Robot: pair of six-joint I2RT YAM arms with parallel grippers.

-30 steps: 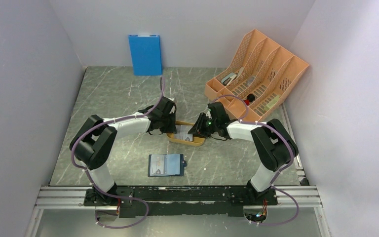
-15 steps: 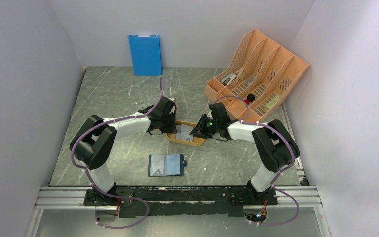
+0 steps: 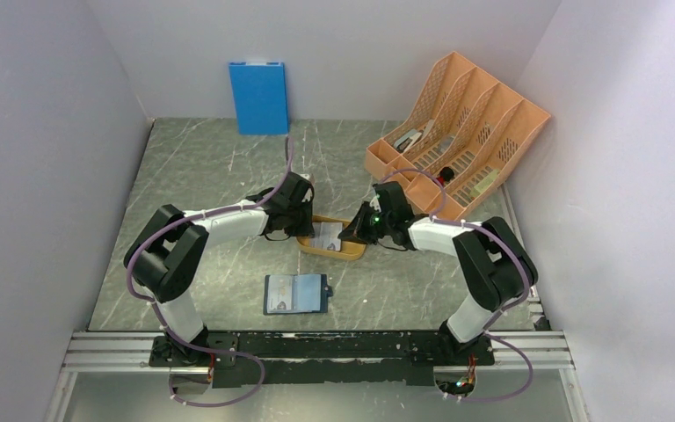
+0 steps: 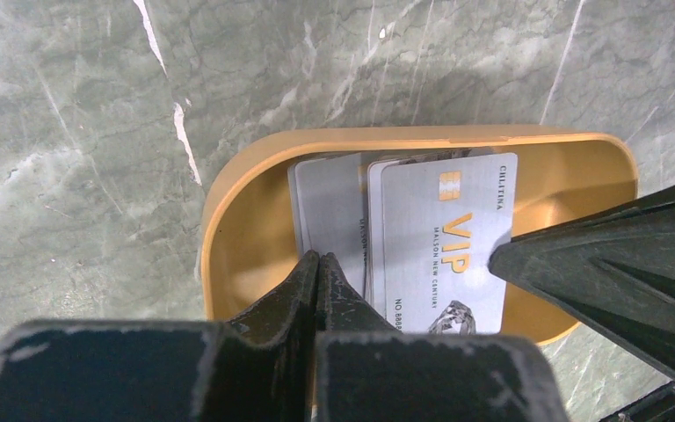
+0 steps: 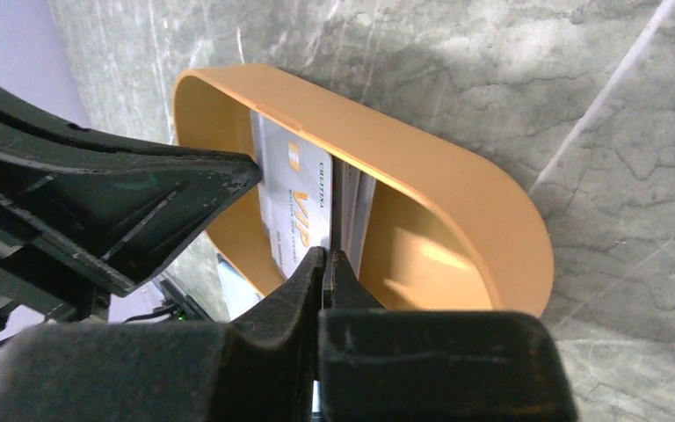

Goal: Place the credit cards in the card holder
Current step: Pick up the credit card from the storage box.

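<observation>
Several grey-silver credit cards (image 4: 444, 237) lie in a shallow orange oval tray (image 3: 349, 253), the top one printed "VIP". My left gripper (image 4: 318, 260) is shut with nothing between its jaws, its tip over the left card (image 4: 330, 202). My right gripper (image 5: 325, 255) is shut on the right edge of the VIP card (image 5: 294, 198); in the left wrist view its tip (image 4: 501, 257) covers that edge. From above, both grippers (image 3: 303, 227) (image 3: 352, 233) meet at the tray. The navy card holder (image 3: 296, 294) lies open on the table, nearer the arm bases.
An orange slotted file organiser (image 3: 457, 132) with small items stands at the back right. A bright blue flat panel (image 3: 258, 97) leans on the back wall. The tray wall (image 5: 457, 189) rises beside my right fingers. White walls enclose the grey marble table (image 3: 211, 176).
My right arm has barely moved at the tray. My left arm, the tray and the wallet have not moved.
</observation>
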